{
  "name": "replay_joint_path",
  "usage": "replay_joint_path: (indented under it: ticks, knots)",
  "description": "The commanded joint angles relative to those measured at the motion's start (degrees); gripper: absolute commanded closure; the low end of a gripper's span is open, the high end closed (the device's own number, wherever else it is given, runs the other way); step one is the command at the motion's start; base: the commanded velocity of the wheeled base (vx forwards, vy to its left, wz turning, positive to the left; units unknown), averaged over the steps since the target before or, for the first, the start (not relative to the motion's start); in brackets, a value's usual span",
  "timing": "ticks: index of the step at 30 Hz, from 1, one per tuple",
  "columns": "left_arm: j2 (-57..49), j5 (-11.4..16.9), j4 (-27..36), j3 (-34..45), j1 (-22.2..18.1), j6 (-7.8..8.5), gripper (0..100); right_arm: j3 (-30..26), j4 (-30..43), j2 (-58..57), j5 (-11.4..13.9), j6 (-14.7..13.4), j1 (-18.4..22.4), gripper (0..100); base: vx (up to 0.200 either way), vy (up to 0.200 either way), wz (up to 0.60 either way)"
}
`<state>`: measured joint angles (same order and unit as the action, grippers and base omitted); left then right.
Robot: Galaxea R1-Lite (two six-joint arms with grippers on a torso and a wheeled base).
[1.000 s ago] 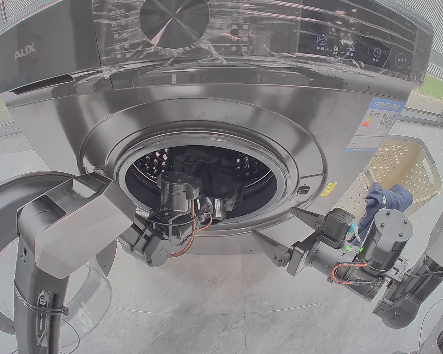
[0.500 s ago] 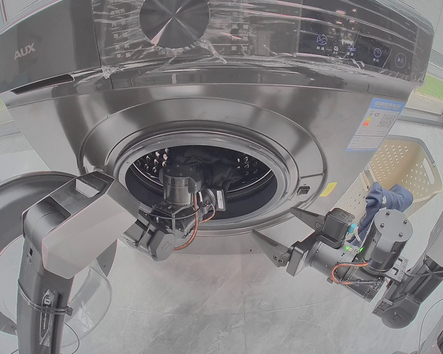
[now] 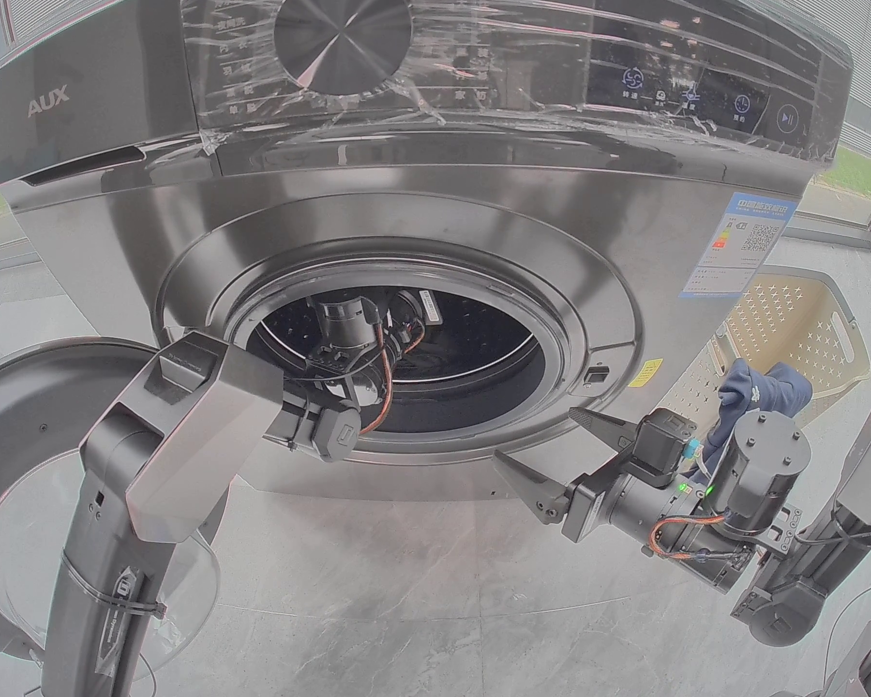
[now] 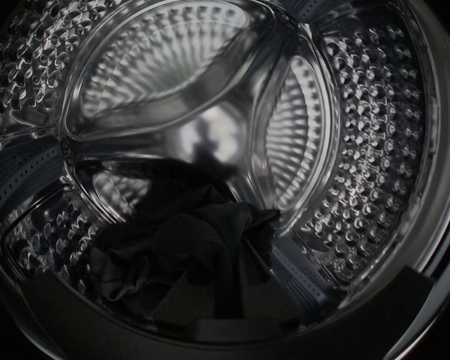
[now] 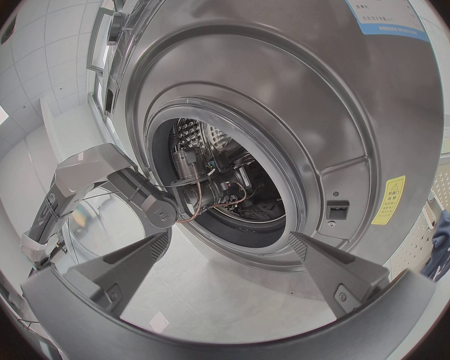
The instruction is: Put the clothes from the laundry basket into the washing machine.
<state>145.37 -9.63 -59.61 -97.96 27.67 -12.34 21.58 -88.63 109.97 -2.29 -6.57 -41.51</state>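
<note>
Partway: one dark garment (image 4: 185, 256) is lying low in the drum (image 4: 380, 126) of the washing machine (image 3: 435, 215), while a blue garment (image 3: 760, 389) is sitting bunched at the laundry basket (image 3: 808, 326) on the right, waiting its turn. The left gripper (image 3: 411, 317) is sitting inside the drum mouth, jaws nearly shut. The right gripper (image 3: 537, 436) is hovering empty below the opening, jaws wide apart. Grey marbled floor tile (image 3: 406, 583) is running underneath, the door (image 3: 29, 438) hanging open leftward, a window (image 3: 856, 171) showing green far right.

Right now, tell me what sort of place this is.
Likely a laundry area: a front-loading washing machine with its door open, a laundry basket beside it holding a blue garment, and dark clothes in the drum.
</note>
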Motion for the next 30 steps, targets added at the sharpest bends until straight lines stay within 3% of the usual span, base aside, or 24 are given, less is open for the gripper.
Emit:
replay_joint_path:
  ticks: [1,2,3,10,19,23,30]
  knots:
    - [4.2,-1.3,0.0,-5.7,-0.9,-0.06,100,0.0,-0.1,0.2,0.0,0.0,0.0,0,0.000,0.000,0.00]
    - [4.2,-1.3,0.0,-5.7,-0.9,-0.06,100,0.0,-0.1,0.2,0.0,0.0,0.0,0,0.000,0.000,0.00]
    - [4.0,-1.4,0.1,-5.0,-1.0,-0.06,0,0.0,-0.1,0.2,0.0,0.0,0.0,0,0.000,0.000,0.00]
    - [2.7,-1.7,0.3,-2.7,-0.4,-0.06,0,0.0,-0.1,0.2,0.0,-0.1,-0.1,0,0.000,0.000,0.00]
    - [-4.2,-1.5,0.8,10.0,1.8,0.56,0,-0.1,-0.1,0.2,0.0,-0.1,-0.1,0,0.000,0.000,0.00]
    - [-5.9,-1.2,1.5,15.4,2.2,2.05,0,-0.1,0.0,0.2,0.0,-0.1,-0.1,0,0.000,0.000,0.00]
    - [-13.4,0.1,0.5,25.0,5.1,2.23,0,-0.2,-0.1,0.2,0.0,-0.1,0.0,0,0.000,0.000,0.00]
